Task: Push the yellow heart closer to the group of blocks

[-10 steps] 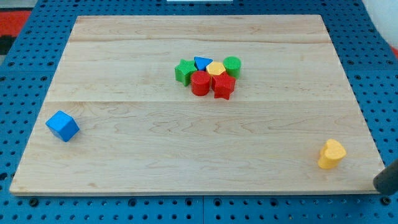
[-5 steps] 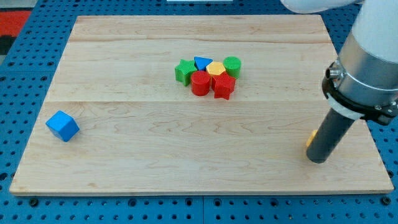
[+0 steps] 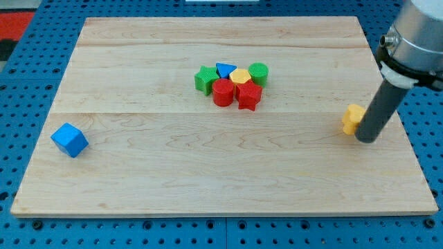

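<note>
You find the small yellow heart-shaped block (image 3: pixel 352 118) at the right of the frame, about mid-height on the pale wooden board (image 3: pixel 138 180), partly hidden behind the dark rod, so its heart outline is hard to confirm. My tip (image 3: pixel 367 139) sits just to the right of the block and a little below it, touching or all but touching; there is no claw here to open or close, so the rod holds nothing and can only shove. Standing on the block's right flank puts the rod on the far side from the cluster, which looks like the right stance for a push toward the view's left and slightly upward. The group sits well apart, at upper centre: a green star-like block (image 3: pixel 204 79), a blue triangular block (image 3: pixel 225 69), a yellow hexagonal block (image 3: pixel 240 76), a green round block (image 3: pixel 258 71), a red cylinder (image 3: pixel 223 92) and a red star-shaped block (image 3: pixel 249 96), all packed touching. A blue cube (image 3: pixel 69 140) lies alone at the lower left, out of the way. You should judge most of the travel as yet to be covered.
</note>
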Robot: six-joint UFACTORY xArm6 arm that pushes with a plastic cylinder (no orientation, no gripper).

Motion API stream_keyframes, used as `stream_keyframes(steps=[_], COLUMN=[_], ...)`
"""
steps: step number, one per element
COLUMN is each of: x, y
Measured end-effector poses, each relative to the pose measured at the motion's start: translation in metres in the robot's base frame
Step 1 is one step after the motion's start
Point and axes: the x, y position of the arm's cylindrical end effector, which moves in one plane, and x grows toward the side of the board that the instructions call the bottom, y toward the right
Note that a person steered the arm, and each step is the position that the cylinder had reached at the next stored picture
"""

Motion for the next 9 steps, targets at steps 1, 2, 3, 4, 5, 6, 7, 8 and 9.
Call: stream_keyframes(steps=[1,2,3,4,5,6,7,8,9], x=[-0.030,-0.060,-0.087,-0.098,-0.102,-0.102,-0.087,-0.089,-0.122], y=[0.000,0.000,0.000,0.006,-0.004,-0.016,-0.024,-0.050,-0.052])
